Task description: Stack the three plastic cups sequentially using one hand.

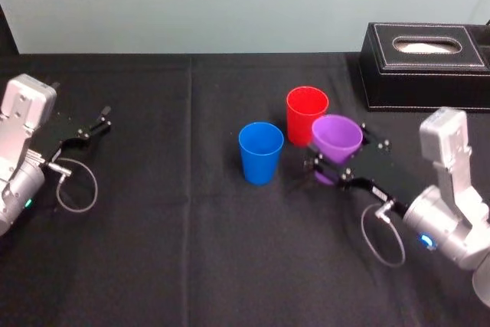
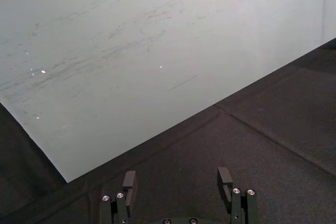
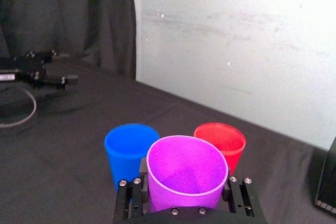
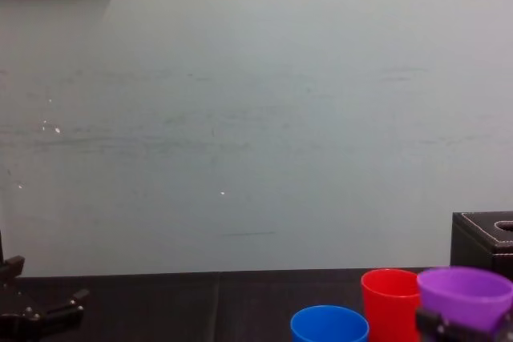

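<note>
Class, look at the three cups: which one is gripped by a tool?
The purple cup, held in the right tool; the blue cup and the red cup stand free beside it.

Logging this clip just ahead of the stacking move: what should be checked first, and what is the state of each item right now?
1. Grip: right pincer shut on the purple cup, one finger on each side: ok.
2. Blue cup upright, mouth up, empty: ok.
3. Red cup upright, mouth up, empty: ok.
4. Gap between purple cup and red cup: they overlap in the head view, so contact is unclear: cannot tell.
5. Left pincer open, parked at the far left, away from the cups: ok.
6. Black tissue box at the back right, apart from the cups: ok.
</note>
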Controlling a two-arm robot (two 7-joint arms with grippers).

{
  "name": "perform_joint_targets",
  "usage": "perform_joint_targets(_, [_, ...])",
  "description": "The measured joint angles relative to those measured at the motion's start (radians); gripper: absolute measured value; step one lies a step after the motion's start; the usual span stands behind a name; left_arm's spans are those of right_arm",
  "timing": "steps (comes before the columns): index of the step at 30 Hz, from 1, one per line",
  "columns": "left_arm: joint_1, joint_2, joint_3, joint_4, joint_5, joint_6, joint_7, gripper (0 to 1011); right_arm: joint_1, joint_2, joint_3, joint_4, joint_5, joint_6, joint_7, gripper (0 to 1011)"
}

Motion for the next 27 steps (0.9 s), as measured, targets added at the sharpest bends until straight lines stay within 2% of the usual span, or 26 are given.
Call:
perform_joint_targets(6, [0.000, 0.000, 0.000, 0.000, 0.000, 0.000, 0.000, 1005, 0.029, -0.008, 0.018, -0.023, -0.005, 0.037, 0.002, 744])
perform_joint_targets(11, [0.000, 0.000, 0.000, 0.000, 0.000, 0.000, 0.000, 1005, 0.083, -0.028, 0.031, -0.021, -0.005, 0.085, 0.009, 744])
perform_joint_targets(19, [0.000, 0.000, 0.000, 0.000, 0.000, 0.000, 0.000, 1005, 0.175, -0.076, 0.025, 0.037, 0.005, 0.105, 0.018, 746])
perform_joint_targets(27, [0.000, 0.000, 0.000, 0.000, 0.000, 0.000, 0.000, 1005, 0.254, -0.121, 0.001, 0.134, -0.019, 0.085, 0.017, 746])
